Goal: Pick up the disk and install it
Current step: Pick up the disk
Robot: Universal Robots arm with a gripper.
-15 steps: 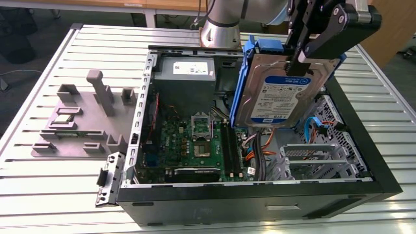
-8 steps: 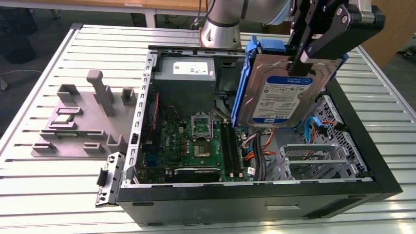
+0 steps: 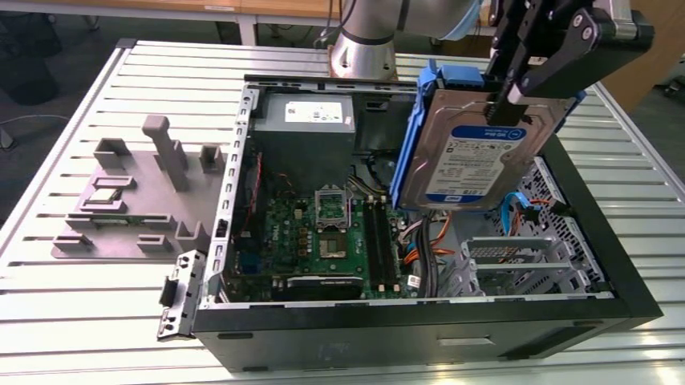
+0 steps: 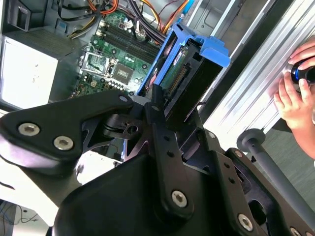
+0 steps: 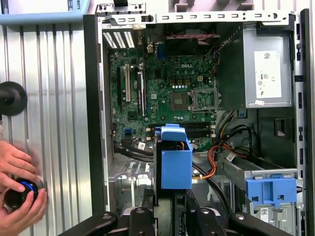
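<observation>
Only a little wording could be spelled out. The disk (image 3: 444,136), gripped in the pincer (image 3: 505,108), bore a white-and-blue label (image 3: 476,168) on its face, just under that grip. The grey power box (image 3: 274,120), to the exterior view's left of the pincer, carried a white sticker (image 3: 319,114) with tiny symbols. The circuit board (image 5: 162,105), lower than the pincer, showed one short white word.

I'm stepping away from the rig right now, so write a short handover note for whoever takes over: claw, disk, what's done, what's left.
Claw: shut on the disk, gripping its upper edge.
Disk: upright, hanging over the open computer case, not in the grey drive cage.
Done: disk picked up.
Left: the install; it is not seated yet.
Note: a person's hand is on the table beside the case.
</observation>
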